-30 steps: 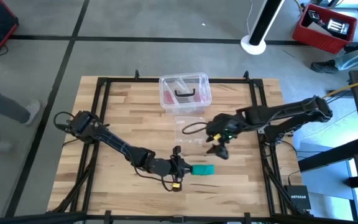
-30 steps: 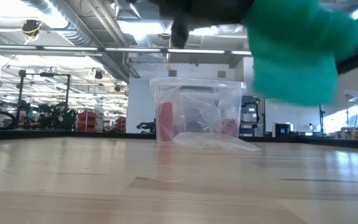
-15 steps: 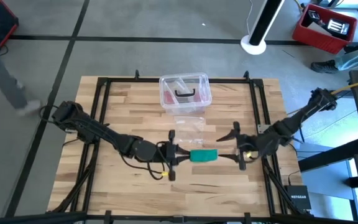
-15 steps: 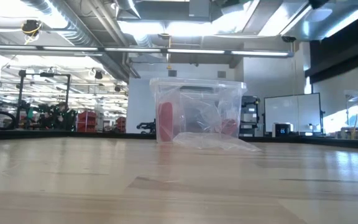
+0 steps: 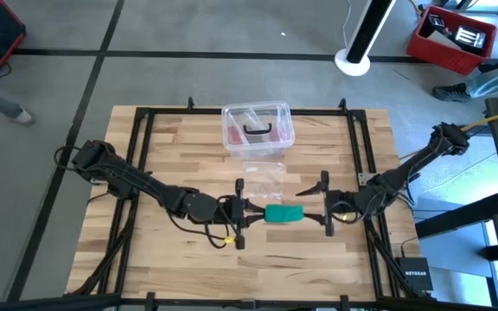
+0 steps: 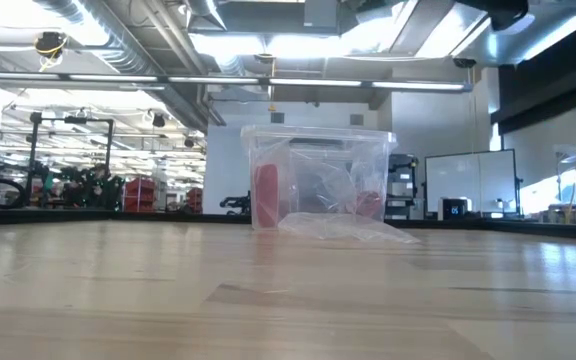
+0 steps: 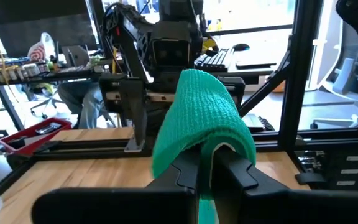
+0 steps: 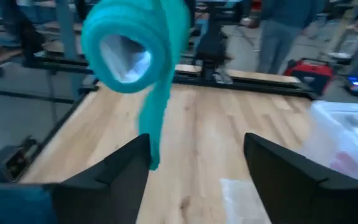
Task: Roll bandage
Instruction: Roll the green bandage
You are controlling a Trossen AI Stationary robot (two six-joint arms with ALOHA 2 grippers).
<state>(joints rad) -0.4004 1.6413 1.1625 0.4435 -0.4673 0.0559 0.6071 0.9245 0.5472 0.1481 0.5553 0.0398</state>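
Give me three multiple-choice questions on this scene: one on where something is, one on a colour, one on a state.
1. Where is the plastic box?
A. far edge of the table
B. on the floor
C. in the right gripper

2. What colour is the bandage?
A. red
B. teal-green
C. white

3. How is the bandage held?
A. lying loose
B. clamped by the left gripper
C. clamped by the right gripper

Answers: 1 A, the high view shows it at the table's far edge. 2 B, both wrist views show teal-green. 3 B, the left fingers pinch it; the right jaws stand open beside it.
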